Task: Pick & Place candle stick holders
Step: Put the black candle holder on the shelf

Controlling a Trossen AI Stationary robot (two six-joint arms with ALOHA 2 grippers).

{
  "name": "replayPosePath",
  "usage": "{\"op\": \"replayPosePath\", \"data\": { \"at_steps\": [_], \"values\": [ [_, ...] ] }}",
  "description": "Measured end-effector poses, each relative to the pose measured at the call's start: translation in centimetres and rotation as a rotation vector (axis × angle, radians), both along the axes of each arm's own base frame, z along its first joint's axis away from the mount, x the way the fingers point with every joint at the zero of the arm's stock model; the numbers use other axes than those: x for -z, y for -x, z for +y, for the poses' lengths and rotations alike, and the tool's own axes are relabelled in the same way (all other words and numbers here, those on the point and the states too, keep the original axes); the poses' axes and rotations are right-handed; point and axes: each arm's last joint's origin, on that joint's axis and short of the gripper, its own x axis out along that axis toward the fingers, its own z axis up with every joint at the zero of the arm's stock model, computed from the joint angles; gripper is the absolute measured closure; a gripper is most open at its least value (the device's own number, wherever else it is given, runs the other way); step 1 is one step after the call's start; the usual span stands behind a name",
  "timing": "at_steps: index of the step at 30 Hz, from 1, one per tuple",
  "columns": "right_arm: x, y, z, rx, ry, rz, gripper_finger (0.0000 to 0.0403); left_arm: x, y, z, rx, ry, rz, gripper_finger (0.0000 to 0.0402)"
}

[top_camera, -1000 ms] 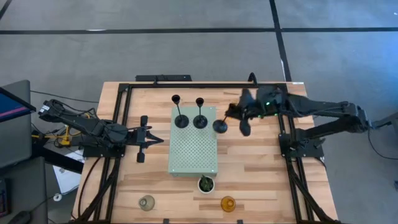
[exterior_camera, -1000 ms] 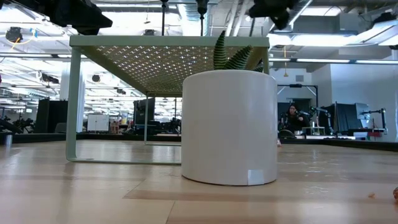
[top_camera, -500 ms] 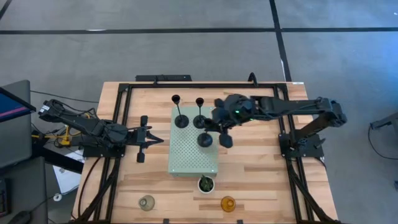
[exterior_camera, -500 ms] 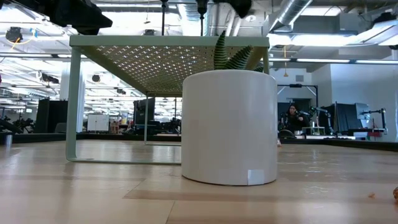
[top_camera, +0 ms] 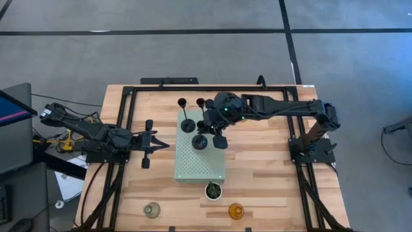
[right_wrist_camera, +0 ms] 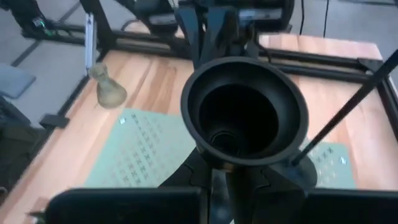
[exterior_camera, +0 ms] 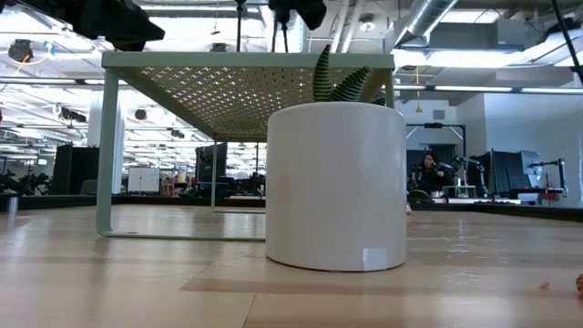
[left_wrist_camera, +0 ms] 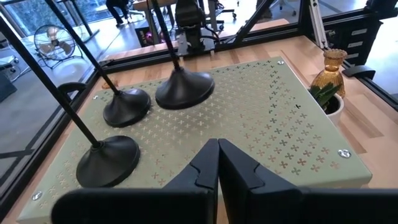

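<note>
Three black candle stick holders are at the pale green perforated board (top_camera: pixel 199 161). One stands on its round base (top_camera: pixel 187 125) on the board. A second one's cup (top_camera: pixel 200 102) shows beside my right gripper (top_camera: pixel 214 126), which is shut on the third black holder (top_camera: pixel 199 142) over the board. My left gripper (top_camera: pixel 154 143) is shut and empty, left of the board. One amber glass holder (top_camera: pixel 236 211) and the clear-grey glass holder (top_camera: pixel 152 209) stand near the table's near edge. I see part of a second amber holder. My right gripper holds the third black holder just under its cup (right_wrist_camera: pixel 244 112). The cup hides the place of contact. The fingers come slanting down from the table's right. The holder's round base (left_wrist_camera: pixel 185 90) is low over the board; whether it touches the board, I cannot tell.
A small green plant in a pot (top_camera: pixel 213 190) stands just in front of the board's near edge. A black frame (top_camera: pixel 129 103) runs around the wooden table top. The other two holders' bases (left_wrist_camera: pixel 126 106) (left_wrist_camera: pixel 107 160) stand close to the held one.
My right gripper has gone toward the table's left edge and a little toward its near edge, carrying the black holder from beside the board's right edge to over the board, next to the two standing holders. It has stayed shut on the holder.
</note>
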Motion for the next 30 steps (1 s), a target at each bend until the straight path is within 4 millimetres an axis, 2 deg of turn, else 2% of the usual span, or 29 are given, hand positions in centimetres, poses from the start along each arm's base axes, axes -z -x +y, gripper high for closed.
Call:
{"op": "replayPosePath", "data": {
  "at_steps": [7,14,20,30],
  "values": [
    [-0.4,0.5,0.8,-0.002,-0.02,0.008,0.0388,0.1,-0.1,0.0,0.0,-0.002,0.006,0.0394],
    [0.0,1.2,1.6,0.051,-0.042,0.098,0.0388,0.1,-0.2,-0.1,0.0,-0.005,0.012,0.0394],
    [0.1,1.5,3.1,0.085,-0.039,0.128,0.0388,0.2,-0.2,-0.1,0.0,-0.005,0.014,0.0394],
    [-0.2,1.4,4.7,0.115,0.013,0.08,0.0388,0.2,-0.2,-0.1,0.0,-0.005,0.014,0.0395]
  ]
}}
